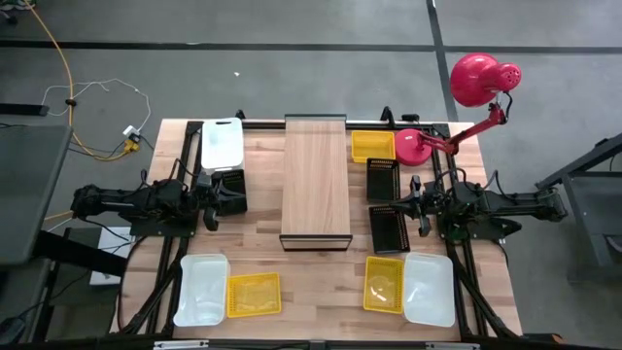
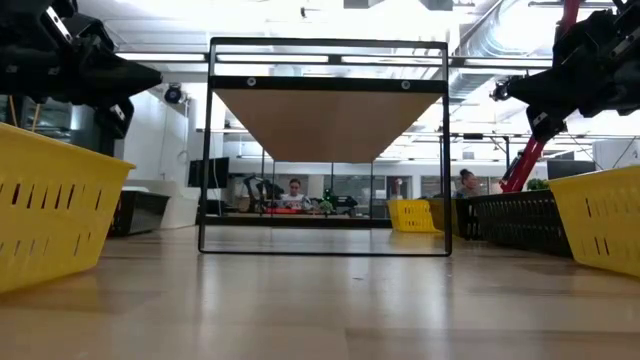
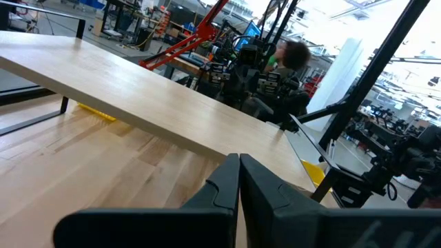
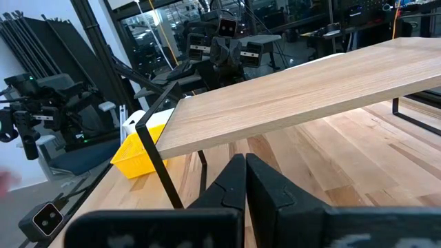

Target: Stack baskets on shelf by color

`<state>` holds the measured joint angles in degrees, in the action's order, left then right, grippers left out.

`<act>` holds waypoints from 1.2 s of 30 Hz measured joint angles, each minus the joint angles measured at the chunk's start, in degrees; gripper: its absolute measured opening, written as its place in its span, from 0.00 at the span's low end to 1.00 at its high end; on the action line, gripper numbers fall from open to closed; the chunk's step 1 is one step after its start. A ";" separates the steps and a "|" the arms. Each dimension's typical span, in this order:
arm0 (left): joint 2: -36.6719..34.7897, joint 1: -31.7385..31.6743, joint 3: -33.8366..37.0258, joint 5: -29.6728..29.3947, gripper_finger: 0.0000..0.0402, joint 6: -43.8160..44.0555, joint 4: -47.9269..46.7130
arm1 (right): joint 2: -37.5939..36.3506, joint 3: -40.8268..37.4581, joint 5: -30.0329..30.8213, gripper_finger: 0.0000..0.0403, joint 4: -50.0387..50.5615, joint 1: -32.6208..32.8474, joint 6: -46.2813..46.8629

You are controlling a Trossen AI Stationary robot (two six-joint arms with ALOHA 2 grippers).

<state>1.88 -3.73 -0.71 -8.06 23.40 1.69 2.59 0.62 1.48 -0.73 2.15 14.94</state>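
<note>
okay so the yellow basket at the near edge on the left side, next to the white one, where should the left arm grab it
Judging from above, take the yellow basket by a thin mesh side wall, coming straight down. Its far long rim looks freest, since the white basket crowds one short end. The left gripper, shut, must open first.

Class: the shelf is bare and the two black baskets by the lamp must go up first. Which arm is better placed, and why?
The right arm. Its tool hangs between the two black baskets, on the right of the shelf. The left tool waits across the shelf, beside another black basket.
</note>
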 joint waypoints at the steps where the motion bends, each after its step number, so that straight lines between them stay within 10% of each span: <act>1: 0.01 0.00 0.00 0.00 0.00 0.01 0.00 | 0.02 0.00 0.02 0.00 0.00 0.01 0.01; 14: 0.01 0.00 0.00 -0.47 0.00 0.77 1.43 | 0.00 -0.02 0.02 0.00 0.00 0.02 0.02; 21: -0.01 0.04 -0.02 -0.87 0.00 31.69 19.07 | 0.02 -0.02 0.02 0.00 0.00 0.00 0.02; 27: 0.46 -0.02 -0.28 -15.65 0.00 40.00 24.08 | 0.00 -0.02 0.01 0.00 -0.01 0.00 0.01; 36: 18.59 0.04 -20.83 -12.08 0.21 28.69 14.72 | 0.00 -0.02 0.02 0.00 0.00 0.02 0.02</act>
<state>20.47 -3.69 -21.54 -20.14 52.09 16.42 2.59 0.61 1.49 -0.73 2.17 14.96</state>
